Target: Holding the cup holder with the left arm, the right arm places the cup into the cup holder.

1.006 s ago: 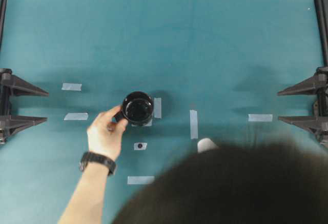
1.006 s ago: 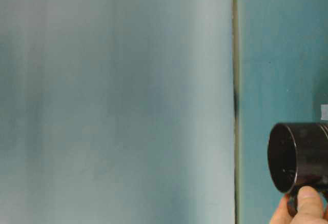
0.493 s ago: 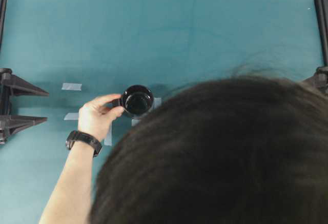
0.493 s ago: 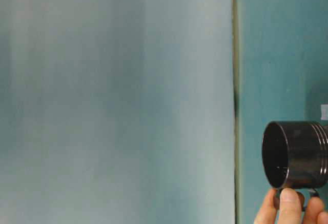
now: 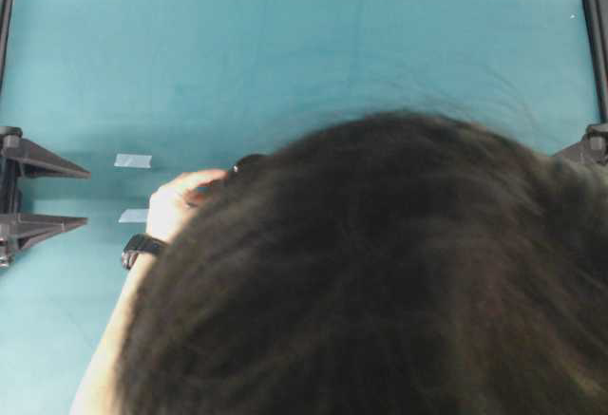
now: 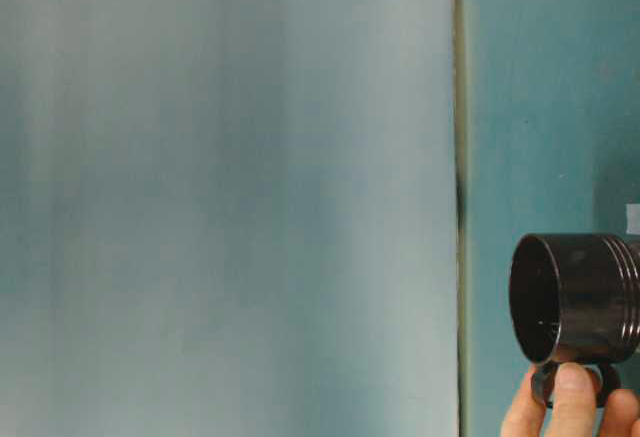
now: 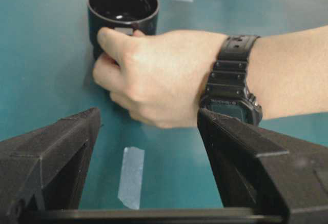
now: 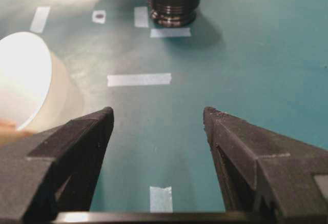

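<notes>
The glossy black cup holder (image 7: 122, 8) stands upright on the teal table, and a person's hand (image 7: 154, 75) grips its handle side. It also shows from the side in the table-level view (image 6: 575, 297) and far ahead in the right wrist view (image 8: 173, 1). The white cup (image 8: 25, 80) is tilted at the left, its rim turned toward that camera. My left gripper (image 7: 148, 114) is open and empty, short of the hand. My right gripper (image 8: 159, 112) is open and empty, well back from the holder. In the overhead view the holder is nearly hidden.
A person's head (image 5: 380, 273) fills most of the overhead view and hides the table's middle. A forearm with a black watch (image 7: 233, 80) crosses in front of my left gripper (image 5: 87, 197). Pale tape marks (image 8: 138, 79) lie on the teal table (image 8: 266, 55).
The person's head has moved further over the table, now covering the cup holder from above. The hand shifted the holder slightly. Neither gripper has moved.
</notes>
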